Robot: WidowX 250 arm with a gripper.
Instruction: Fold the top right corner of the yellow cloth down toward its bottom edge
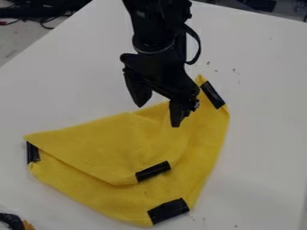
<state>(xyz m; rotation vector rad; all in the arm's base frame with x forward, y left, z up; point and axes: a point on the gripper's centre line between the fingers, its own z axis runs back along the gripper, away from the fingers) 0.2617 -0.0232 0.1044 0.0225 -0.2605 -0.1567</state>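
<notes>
The black gripper (158, 114) hangs above the upper edge of a yellow cloth (108, 143), its two fingers spread apart with nothing between them. One finger stands over the white table, the other over the cloth. A flap of the cloth is folded over, its corner with black tape (153, 171) lying on the lower layer. More black tape marks the bottom corner (168, 210), the left corner (32, 152) and the upper right corner (212, 94).
The white table (264, 134) bears small dark specks near the cloth's upper right corner. A black and orange object (13, 222) is at the bottom left. Dark cables (45, 22) lie beyond the table's edge at the upper left.
</notes>
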